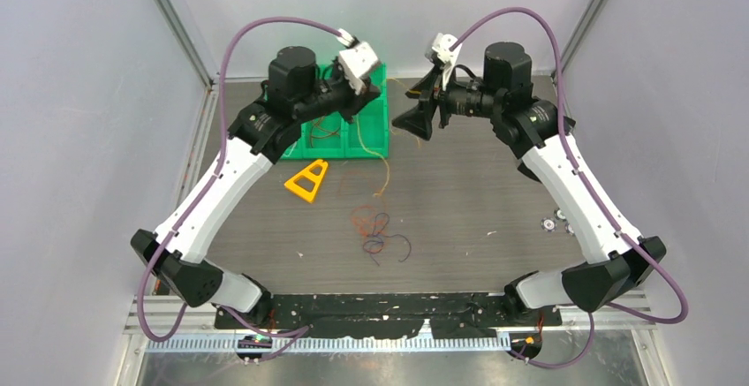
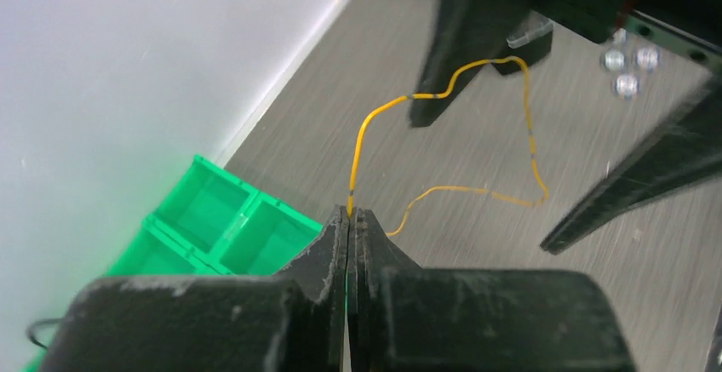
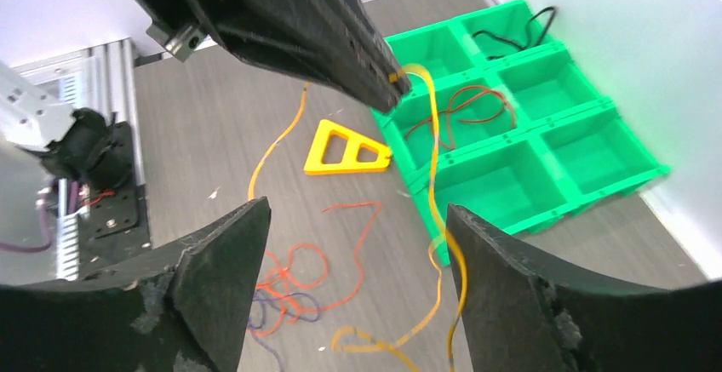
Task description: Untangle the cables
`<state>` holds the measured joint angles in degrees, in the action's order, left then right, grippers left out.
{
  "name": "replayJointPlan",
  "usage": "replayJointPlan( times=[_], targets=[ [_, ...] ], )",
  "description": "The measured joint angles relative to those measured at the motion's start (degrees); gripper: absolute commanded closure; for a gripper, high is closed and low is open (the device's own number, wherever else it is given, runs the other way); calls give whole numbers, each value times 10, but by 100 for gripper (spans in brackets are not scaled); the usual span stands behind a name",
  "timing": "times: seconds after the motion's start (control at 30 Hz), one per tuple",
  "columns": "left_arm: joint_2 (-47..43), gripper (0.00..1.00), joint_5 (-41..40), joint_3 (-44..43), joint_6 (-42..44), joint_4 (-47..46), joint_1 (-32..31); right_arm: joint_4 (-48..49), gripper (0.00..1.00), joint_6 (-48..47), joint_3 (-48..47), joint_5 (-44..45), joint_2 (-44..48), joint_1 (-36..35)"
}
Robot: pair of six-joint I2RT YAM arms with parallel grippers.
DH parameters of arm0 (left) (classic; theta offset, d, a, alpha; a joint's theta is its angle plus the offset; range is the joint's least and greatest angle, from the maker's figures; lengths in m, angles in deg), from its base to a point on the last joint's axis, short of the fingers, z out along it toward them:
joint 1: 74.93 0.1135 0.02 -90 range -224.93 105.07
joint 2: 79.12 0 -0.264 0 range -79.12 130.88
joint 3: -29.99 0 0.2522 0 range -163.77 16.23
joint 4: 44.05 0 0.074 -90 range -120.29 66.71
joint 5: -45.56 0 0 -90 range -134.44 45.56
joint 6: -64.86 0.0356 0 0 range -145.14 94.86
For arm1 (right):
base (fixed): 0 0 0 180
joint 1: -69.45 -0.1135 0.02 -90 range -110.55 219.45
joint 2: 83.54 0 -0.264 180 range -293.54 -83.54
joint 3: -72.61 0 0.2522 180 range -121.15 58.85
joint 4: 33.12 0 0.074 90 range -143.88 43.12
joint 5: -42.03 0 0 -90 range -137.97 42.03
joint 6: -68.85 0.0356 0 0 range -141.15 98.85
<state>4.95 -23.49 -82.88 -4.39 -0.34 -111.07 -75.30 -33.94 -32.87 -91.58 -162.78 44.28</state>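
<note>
My left gripper (image 2: 350, 214) is shut on one end of a yellow cable (image 2: 364, 129), pinched right at the fingertips. It hovers over the green bin's right edge (image 1: 375, 94). The yellow cable (image 3: 434, 159) runs from those tips through the air, passing just inside the right finger (image 3: 528, 287) of my right gripper (image 3: 358, 210). That gripper stands open, holding nothing, just right of the left one (image 1: 417, 108). A tangle of orange, red and purple cables (image 1: 378, 231) lies mid-table. Red (image 3: 472, 104) and black (image 3: 519, 31) cables lie in bin compartments.
The green compartment bin (image 1: 375, 143) sits at the back, left of centre, against the wall. A yellow triangular piece (image 1: 307, 180) lies in front of it. Small metal parts (image 1: 556, 220) rest beside the right arm. White walls close in both sides.
</note>
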Motion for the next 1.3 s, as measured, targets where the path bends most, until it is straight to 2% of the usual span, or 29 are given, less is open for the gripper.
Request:
replayJointPlan(
  times=[0.07, 0.2, 0.53, 0.6, 0.63, 0.67, 0.7, 0.73, 0.77, 0.83, 1.1, 1.3],
  targets=[
    [-17, 100, -6, 36, -91, -58, 20, 27, 6, 16, 3, 15, 0, 0],
    [-43, 100, -24, 91, -226, -144, 34, 84, 2, 49, 12, 38, -3, -7],
    [-43, 100, -50, 110, -376, -264, 30, 147, 4, 74, -6, 64, -71, -64],
    [-43, 100, -52, 111, -395, -276, 32, 147, 19, 74, -6, 67, -79, -71],
    [-43, 100, -53, 111, -405, -282, 33, 147, 34, 72, -6, 71, -82, -73],
    [-43, 100, -54, 111, -417, -289, 36, 147, 43, 71, -6, 74, -83, -75],
    [-43, 100, -55, 111, -429, -294, 38, 147, 59, 69, -6, 78, -83, -76],
    [-43, 100, -56, 111, -441, -301, 42, 148, 67, 68, -6, 83, -83, -77],
    [-44, 100, -56, 112, -454, -307, 47, 149, 81, 70, -5, 90, -83, -77],
    [-47, 100, -59, 116, -483, -319, 63, 154, 93, 67, 0, 99, -81, -77],
    [-85, 100, -28, 188, -568, -349, 126, 187, 95, 102, 35, 103, -56, -45],
    [-124, 100, 55, 289, -582, -364, 141, 216, 95, 146, 29, 81, -38, -21]
  ],
)
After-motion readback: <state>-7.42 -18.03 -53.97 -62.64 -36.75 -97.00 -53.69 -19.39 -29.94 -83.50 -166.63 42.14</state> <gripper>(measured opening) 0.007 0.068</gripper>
